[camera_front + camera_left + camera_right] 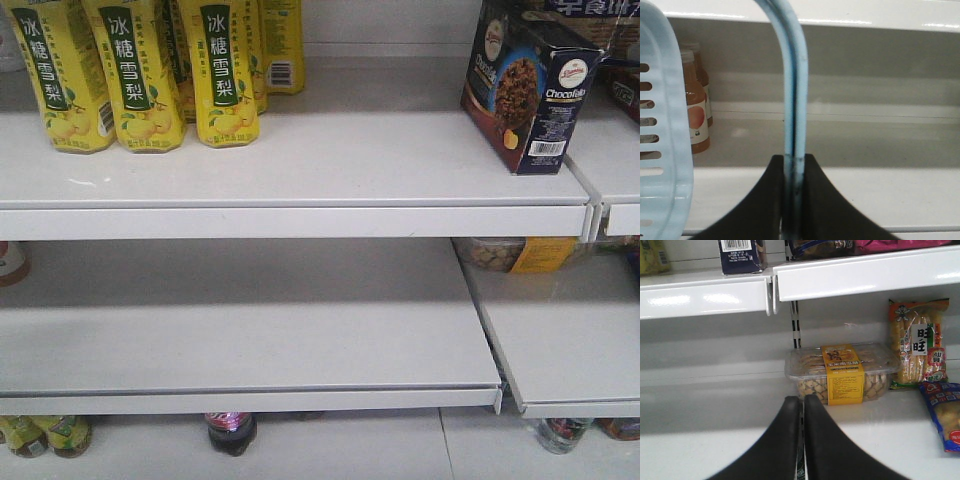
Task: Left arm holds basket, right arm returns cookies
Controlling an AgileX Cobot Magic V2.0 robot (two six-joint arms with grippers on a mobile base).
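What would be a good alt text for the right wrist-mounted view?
The closed, empty right gripper points at a clear biscuit pack with a yellow label on a white shelf. The cookies stand on the shelf above; snack bags lie at right.

Your left gripper (794, 172) has its two black fingers (767, 200) pinched tight on the basket handle (792, 90), a thin light blue hoop that runs straight up from the jaws and curves off to the upper left. The basket (662, 150) itself fills the left edge, slotted side facing you. Behind it you've got a white shelf (880, 192), with a couple of orange juice bottles (696, 117) standing at the back left, partly hidden by the basket.
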